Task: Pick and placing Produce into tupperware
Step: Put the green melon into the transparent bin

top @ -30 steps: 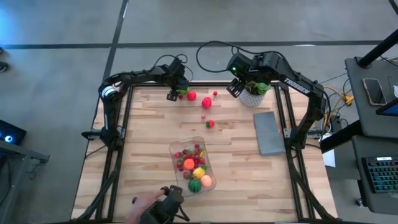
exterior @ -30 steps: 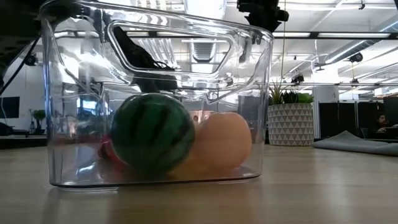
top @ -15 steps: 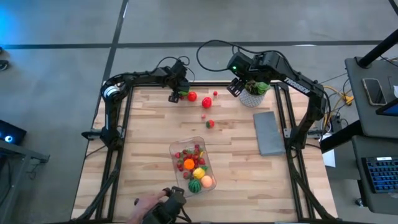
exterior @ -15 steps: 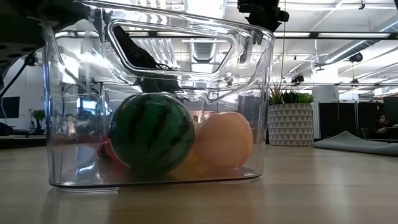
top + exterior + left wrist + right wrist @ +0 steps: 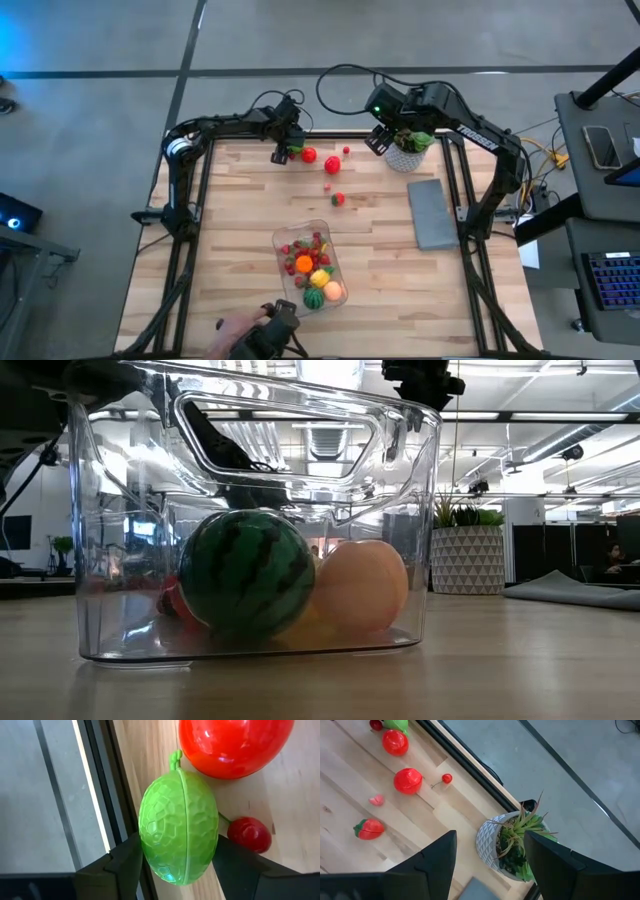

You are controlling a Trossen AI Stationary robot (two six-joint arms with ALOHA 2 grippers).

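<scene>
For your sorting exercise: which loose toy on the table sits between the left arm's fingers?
The bumpy green fruit, between the left end effector fingers at the table's far edge; the other loose pieces are red.

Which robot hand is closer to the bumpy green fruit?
The left. The left gripper has its jaws on either side of the bumpy green fruit at the table's far edge. The right gripper hangs off by the potted plant.

Left gripper [image 5: 281, 153] low at table's far edge, jaws clamping; right gripper [image 5: 377, 141] raised, jaws apart.
</scene>
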